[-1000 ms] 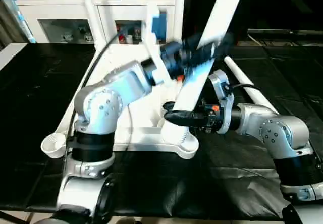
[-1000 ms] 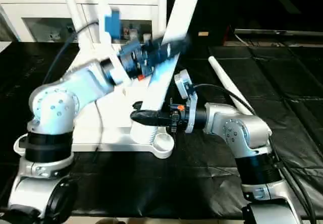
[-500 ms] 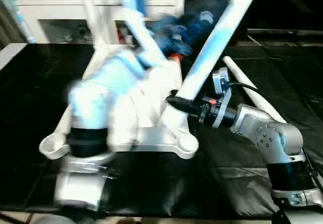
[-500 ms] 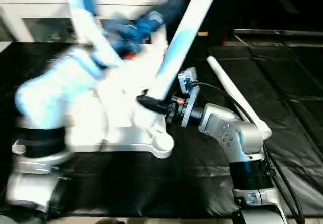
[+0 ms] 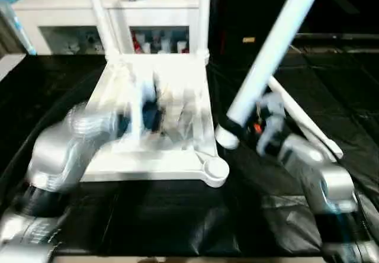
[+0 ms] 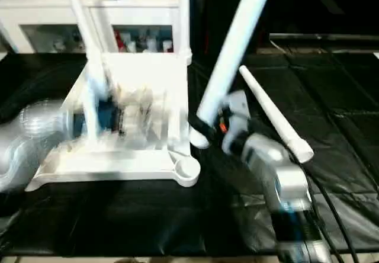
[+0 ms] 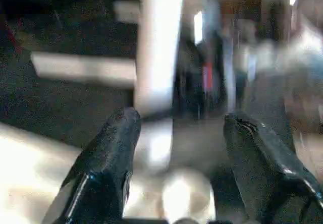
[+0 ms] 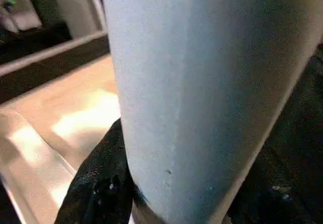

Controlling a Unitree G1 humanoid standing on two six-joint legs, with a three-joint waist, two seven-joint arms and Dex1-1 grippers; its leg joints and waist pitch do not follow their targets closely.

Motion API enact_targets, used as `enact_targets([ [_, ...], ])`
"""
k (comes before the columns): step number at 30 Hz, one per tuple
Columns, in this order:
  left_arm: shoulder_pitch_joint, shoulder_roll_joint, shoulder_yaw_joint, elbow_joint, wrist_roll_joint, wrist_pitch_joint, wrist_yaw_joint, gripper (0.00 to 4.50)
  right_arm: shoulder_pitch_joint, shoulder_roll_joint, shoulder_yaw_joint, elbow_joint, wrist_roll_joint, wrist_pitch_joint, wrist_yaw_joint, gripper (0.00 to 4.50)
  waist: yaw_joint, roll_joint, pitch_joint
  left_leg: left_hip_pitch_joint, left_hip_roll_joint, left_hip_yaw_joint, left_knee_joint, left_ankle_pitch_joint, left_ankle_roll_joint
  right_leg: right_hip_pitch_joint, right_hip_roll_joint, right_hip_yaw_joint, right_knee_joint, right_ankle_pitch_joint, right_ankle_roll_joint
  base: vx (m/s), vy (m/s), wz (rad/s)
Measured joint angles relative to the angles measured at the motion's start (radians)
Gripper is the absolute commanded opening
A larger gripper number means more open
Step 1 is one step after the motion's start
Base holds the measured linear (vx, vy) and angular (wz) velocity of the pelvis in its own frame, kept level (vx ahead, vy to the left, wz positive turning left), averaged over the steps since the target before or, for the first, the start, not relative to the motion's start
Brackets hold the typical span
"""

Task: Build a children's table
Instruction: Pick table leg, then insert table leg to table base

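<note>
Children's table top (image 5: 155, 156) lies upside down at the centre of the left eye view, ribbed underside up, on a black mat (image 5: 177, 221). A round corner socket (image 5: 214, 169) shows at its lower right corner. Two legs already stand upright at the far corners, one at upper left (image 5: 98, 11) and one at upper centre (image 5: 204, 14). A third leg (image 5: 273, 50) slants from the upper right of the frame down to centre right, its lower end just beside the table top's right edge. The right gripper (image 5: 240, 131) is closed around that lower end. A fourth leg (image 5: 305, 121) lies flat on the mat at the right. The left arm (image 5: 65, 156) crosses the left of the frame, motion-blurred, over the table top. A white cabinet (image 5: 112, 14) stands across the upper left.

Right eye view: same layout. The held leg (image 6: 234, 50) rises from centre to top; the loose leg (image 6: 275, 118) lies right of it.

Left wrist view: the left gripper (image 7: 179, 133) has its two black fingers (image 7: 108, 158) spread apart with nothing between them. Beyond them, blurred, a white leg (image 7: 159, 47) stands upright.

Right wrist view: the leg (image 8: 202, 93) takes up most of the frame, and a black finger (image 8: 98, 183) presses against its lower left side. The table top (image 8: 55, 113) lies behind at the left.
</note>
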Motion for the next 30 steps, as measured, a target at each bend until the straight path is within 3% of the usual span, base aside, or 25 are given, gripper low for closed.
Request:
enact_targets([
  [4,0.025,0.032,-0.127,0.068,0.113,-0.097,-0.086,2.61,0.012,0.000,0.008,-0.016,0.001,-0.001,0.008,1.93,-0.001,0.000,0.000,0.000,0.000,0.000,0.000,0.000,-0.001,0.000,0.000,0.000,0.001,0.001,-0.001,0.000,0.000,0.00],
  [9,0.022,0.058,-0.214,0.202,0.239,-0.198,-0.111,2.15,0.025,0.000,0.032,-0.038,-0.001,-0.012,0.021,1.93,-0.014,0.003,0.000,0.005,0.000,0.000,-0.001,0.000,-0.001,0.003,0.000,0.000,0.001,0.001,-0.001,0.000,0.000,0.00],
  [19,-0.019,-0.005,-0.232,0.391,0.345,-0.363,-0.093,1.36,0.026,-0.003,0.045,-0.041,-0.010,-0.018,0.027,1.93,-0.030,0.003,0.000,0.012,0.000,0.000,-0.003,0.000,-0.001,0.009,0.000,0.000,0.000,0.000,0.000,0.000,0.000,0.00],
  [22,-0.026,-0.010,-0.232,0.414,0.352,-0.384,-0.099,1.24,0.026,-0.005,0.057,-0.041,-0.011,-0.019,0.030,1.93,-0.031,0.003,0.000,0.012,0.000,0.000,-0.003,0.000,-0.001,0.009,0.000,0.000,0.000,0.001,-0.001,0.000,0.000,0.00],
  [24,-0.028,-0.012,-0.231,0.426,0.353,-0.393,-0.106,0.92,0.026,-0.005,0.060,-0.041,-0.011,-0.020,0.035,1.93,-0.030,0.003,0.000,0.012,0.000,0.000,-0.003,0.000,-0.001,0.009,0.000,0.000,0.000,0.001,-0.001,0.000,0.000,0.00],
  [29,-0.031,-0.025,-0.230,0.462,0.358,-0.411,-0.123,0.76,0.026,-0.007,0.061,-0.041,-0.013,-0.020,0.041,1.93,-0.030,0.003,0.000,0.012,0.000,0.000,-0.003,0.000,-0.001,0.009,0.000,0.000,0.000,0.001,-0.001,0.000,0.000,0.00],
  [30,-0.033,-0.026,-0.229,0.471,0.362,-0.417,-0.126,0.51,0.026,-0.010,0.065,-0.041,-0.014,-0.020,0.044,1.93,-0.030,0.003,0.000,0.012,0.000,0.000,-0.003,0.000,-0.001,0.009,0.000,0.000,0.000,0.001,-0.001,0.000,0.000,0.00],
])
